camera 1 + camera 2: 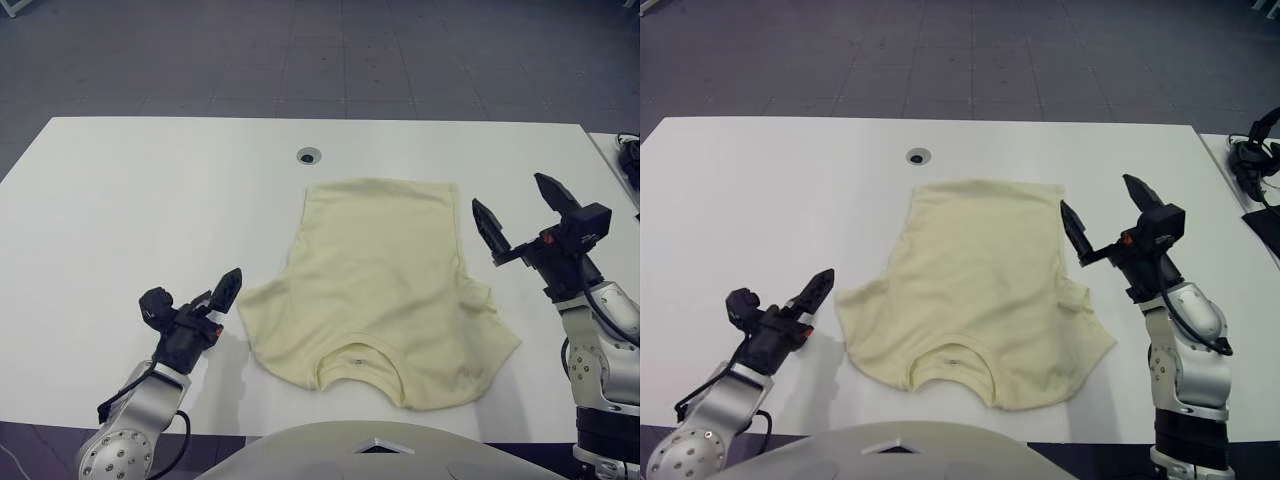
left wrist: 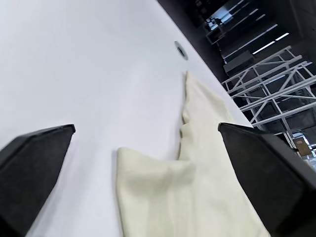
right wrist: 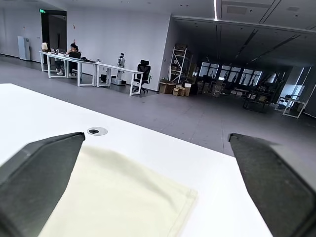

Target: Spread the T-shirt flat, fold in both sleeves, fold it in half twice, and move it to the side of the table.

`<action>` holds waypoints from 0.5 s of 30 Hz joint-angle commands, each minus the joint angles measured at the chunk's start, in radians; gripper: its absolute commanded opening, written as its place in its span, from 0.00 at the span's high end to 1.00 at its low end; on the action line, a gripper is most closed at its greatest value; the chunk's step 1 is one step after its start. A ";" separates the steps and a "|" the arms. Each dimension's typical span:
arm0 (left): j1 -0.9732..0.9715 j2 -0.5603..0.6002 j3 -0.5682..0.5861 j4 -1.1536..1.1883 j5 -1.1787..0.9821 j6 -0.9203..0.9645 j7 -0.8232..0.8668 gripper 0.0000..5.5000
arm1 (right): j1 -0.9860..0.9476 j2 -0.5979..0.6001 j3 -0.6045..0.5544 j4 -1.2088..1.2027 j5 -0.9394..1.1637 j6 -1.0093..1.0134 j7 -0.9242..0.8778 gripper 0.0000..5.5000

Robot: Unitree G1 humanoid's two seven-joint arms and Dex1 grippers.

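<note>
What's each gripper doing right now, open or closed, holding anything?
Left gripper: open, empty, beside the pale yellow fabric T-shirt.
Right gripper: open, holding nothing.

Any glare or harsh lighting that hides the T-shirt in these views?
Left eye view: even light, T-shirt and table free of glare. Left wrist view: table bright, T-shirt edge readable. Right wrist view: dim room behind, one ceiling light strip, T-shirt plainly lit.
</note>
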State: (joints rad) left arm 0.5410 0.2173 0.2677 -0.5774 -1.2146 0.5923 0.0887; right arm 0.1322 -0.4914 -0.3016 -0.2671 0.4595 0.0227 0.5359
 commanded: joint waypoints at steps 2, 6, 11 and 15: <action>0.028 -0.009 -0.038 0.011 0.000 0.044 0.032 0.05 | -0.020 0.000 0.003 -0.003 -0.022 0.000 0.000 0.02; 0.041 -0.003 -0.064 0.026 0.027 0.054 0.022 0.18 | -0.027 0.002 0.005 -0.003 -0.032 0.001 0.000 0.02; 0.043 0.001 -0.093 0.007 0.028 0.057 -0.007 0.33 | -0.033 0.006 0.009 0.001 -0.041 0.000 0.001 0.02; 0.042 0.006 -0.094 0.026 0.048 0.056 -0.022 0.47 | -0.038 0.008 0.012 0.007 -0.047 -0.001 0.003 0.02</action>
State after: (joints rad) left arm 0.5674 0.2142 0.1796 -0.5750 -1.1946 0.6321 0.0616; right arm 0.1084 -0.4860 -0.2963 -0.2649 0.4195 0.0222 0.5364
